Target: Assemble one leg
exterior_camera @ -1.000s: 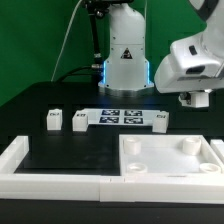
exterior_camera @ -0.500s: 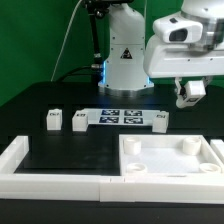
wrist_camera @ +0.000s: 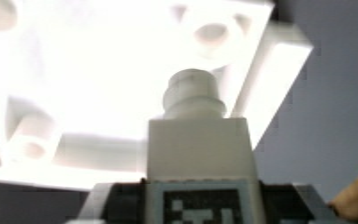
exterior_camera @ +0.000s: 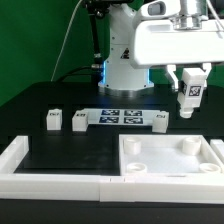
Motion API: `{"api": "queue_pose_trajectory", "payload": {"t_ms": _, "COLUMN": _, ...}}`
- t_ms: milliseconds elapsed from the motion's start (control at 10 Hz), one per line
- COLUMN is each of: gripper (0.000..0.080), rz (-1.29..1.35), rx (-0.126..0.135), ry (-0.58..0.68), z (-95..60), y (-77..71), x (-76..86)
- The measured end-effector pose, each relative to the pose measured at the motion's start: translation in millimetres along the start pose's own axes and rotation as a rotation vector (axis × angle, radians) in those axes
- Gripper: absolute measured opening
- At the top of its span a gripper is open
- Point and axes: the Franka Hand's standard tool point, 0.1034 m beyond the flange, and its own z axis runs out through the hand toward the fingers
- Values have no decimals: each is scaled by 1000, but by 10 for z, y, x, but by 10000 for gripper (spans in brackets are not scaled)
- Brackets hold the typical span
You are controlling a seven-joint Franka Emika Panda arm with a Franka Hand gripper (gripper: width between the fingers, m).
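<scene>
Table: the flat black table (exterior_camera: 60,150) fills the lower half of the exterior view and carries everything but what I hold.
Panel: the large white square plastic panel (exterior_camera: 165,165), with a raised rim and round corner sockets, lies at the lower right of the exterior frame. In the wrist view it is the bright surface (wrist_camera: 87,70) beyond the leg.
Rail: a white L-shaped plastic rail (exterior_camera: 50,183) runs along the lower left and meets the panel's side.
Marker board: the thin flat white marker board (exterior_camera: 122,117) lies mid-frame, behind the panel.
Gripper: my two-finger gripper (exterior_camera: 190,80) hangs at the upper right, clamped on the leg.
Leg: the small white plastic block-like leg (exterior_camera: 189,97), with its black-and-white square marker facing the camera, is in the air, clear of the table. In the wrist view its round peg end (wrist_camera: 194,85) points down at the panel, near one edge. I cannot tell which socket it lines up with.
Loose legs: two alike stand left of the marker board (exterior_camera: 53,120) (exterior_camera: 79,121), one just right of it (exterior_camera: 160,120).
Handling: I judge the leg light, rigid and smooth, so it may twist if squeezed off-centre.
Hold: I take the flat sides of the block and leave the peg end free.
</scene>
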Motion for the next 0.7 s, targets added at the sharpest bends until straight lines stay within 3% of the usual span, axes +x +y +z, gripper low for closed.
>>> {"api": "queue_pose_trajectory", "payload": {"t_ms": 400, "gripper": 290, "rz": -2, "rx": 8, "ry": -36, "z": 24, "y": -6, "x": -17}}
{"api": "queue_pose_trajectory", "payload": {"t_ms": 500, "gripper": 290, "rz": 8, "rx": 2, "ry": -29, "z": 82, "y": 96, "x": 93}}
{"api": "queue_pose_trajectory", "payload": {"t_ms": 700, "gripper": 290, "rz": -12, "rx": -2, "ry": -5, "z": 253, "y": 309, "x": 519}}
